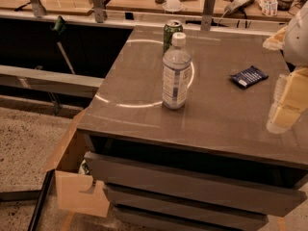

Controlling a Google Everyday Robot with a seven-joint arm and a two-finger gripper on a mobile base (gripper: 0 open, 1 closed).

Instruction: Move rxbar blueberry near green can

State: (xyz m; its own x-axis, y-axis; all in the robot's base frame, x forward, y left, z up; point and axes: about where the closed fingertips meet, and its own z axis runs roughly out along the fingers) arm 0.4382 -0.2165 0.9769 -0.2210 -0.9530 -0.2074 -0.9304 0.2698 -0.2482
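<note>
The rxbar blueberry (249, 76) is a small dark navy wrapper with white lettering, lying flat on the right side of the grey countertop (144, 105). The green can (172, 32) stands upright at the far edge of the counter, partly hidden behind a clear water bottle (175, 73) with a white cap. My gripper (284, 102) hangs at the right edge of the view, with pale yellowish fingers, to the right of the bar and slightly nearer the camera, not touching it.
The counter sits on a cabinet with grey drawers (192, 182). A cardboard piece (79, 189) leans at the cabinet's lower left. Behind the counter runs a metal rail (96, 18), and wooden desks (216, 1) with clutter stand beyond it.
</note>
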